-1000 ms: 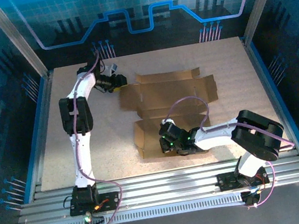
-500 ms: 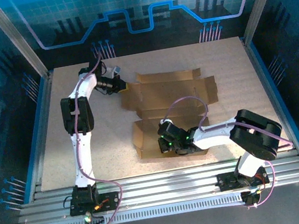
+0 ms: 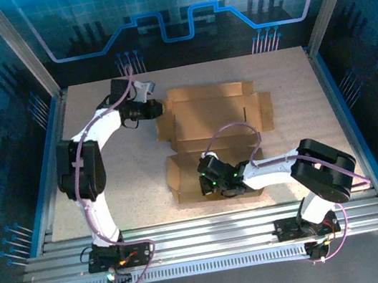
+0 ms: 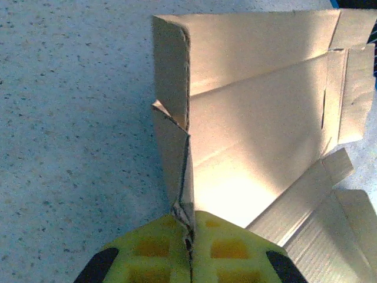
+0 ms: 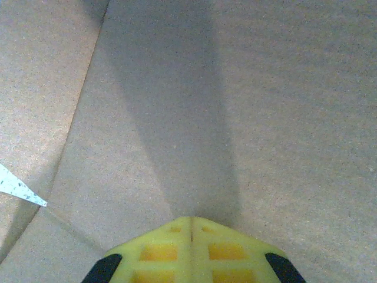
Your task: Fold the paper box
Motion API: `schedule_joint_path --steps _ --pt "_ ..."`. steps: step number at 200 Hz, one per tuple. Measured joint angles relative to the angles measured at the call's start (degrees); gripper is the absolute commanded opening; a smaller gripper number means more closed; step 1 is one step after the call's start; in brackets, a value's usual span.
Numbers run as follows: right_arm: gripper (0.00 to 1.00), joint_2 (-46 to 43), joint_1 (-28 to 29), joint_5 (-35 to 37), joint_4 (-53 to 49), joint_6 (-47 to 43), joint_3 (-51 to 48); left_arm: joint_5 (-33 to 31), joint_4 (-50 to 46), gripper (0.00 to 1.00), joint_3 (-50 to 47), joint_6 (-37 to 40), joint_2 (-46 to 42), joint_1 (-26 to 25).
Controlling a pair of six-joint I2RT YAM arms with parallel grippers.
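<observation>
The box (image 3: 214, 115) sits mid-counter (image 3: 138, 186), only partly folded. Its far panels are tipped up and the near part lies flat. The left pincer (image 4: 189, 227) is clamped on the box's upright left edge, with the cardboard pinched right between the yellow pads (image 4: 159, 247). The right pincer (image 5: 191, 227) is closed almost all the way. It's sitting low on the near flat panel, close to its left side.

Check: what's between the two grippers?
Top view: the paper box spans that stretch, from the left gripper clamped on its side flap to the right gripper on its near panel.
</observation>
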Motion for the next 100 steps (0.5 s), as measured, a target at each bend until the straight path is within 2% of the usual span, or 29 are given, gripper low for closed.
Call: schedule_joint_path --steps 24,54,100 --pt "0.06 0.13 0.24 0.33 0.09 0.24 0.0 -3.91 9.22 0.0 -9.16 -0.2 -5.49 -2.12" --pt "0.06 0.13 0.55 0.92 0.11 0.26 0.0 -7.72 17.92 0.0 -18.1 -0.87 -11.04 -2.45" --pt "0.06 0.13 0.66 0.96 0.2 0.68 0.0 -12.11 21.05 0.0 -22.69 -4.59 -14.8 -4.24"
